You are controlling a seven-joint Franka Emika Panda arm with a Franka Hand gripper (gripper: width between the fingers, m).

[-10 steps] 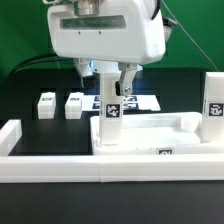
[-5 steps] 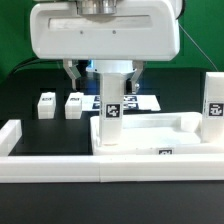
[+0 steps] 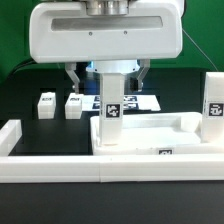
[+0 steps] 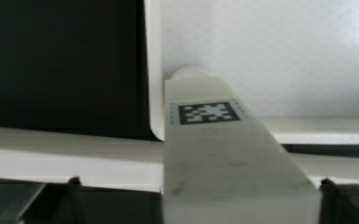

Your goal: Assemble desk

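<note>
The white rimmed tabletop (image 3: 160,133) lies flat against the front wall. One leg (image 3: 112,112) stands upright at its corner on the exterior view's left, tag facing out. My gripper (image 3: 106,80) hangs above that leg, open, with a dark finger (image 3: 72,77) on each side and not touching it. In the wrist view the same leg (image 4: 220,150) rises between my open gripper (image 4: 197,195), with the tabletop (image 4: 274,45) below it. A second leg (image 3: 213,105) stands upright at the right. Two more legs (image 3: 45,105) (image 3: 74,104) lie on the black table.
A long low white border wall (image 3: 90,170) runs along the front and turns back at the exterior view's left. The marker board (image 3: 143,101) lies flat behind the tabletop. The gripper's big white body hides the back of the scene.
My gripper has turned above the upright leg and now looks larger in the exterior view, fingers still open. The leg stays standing in place.
</note>
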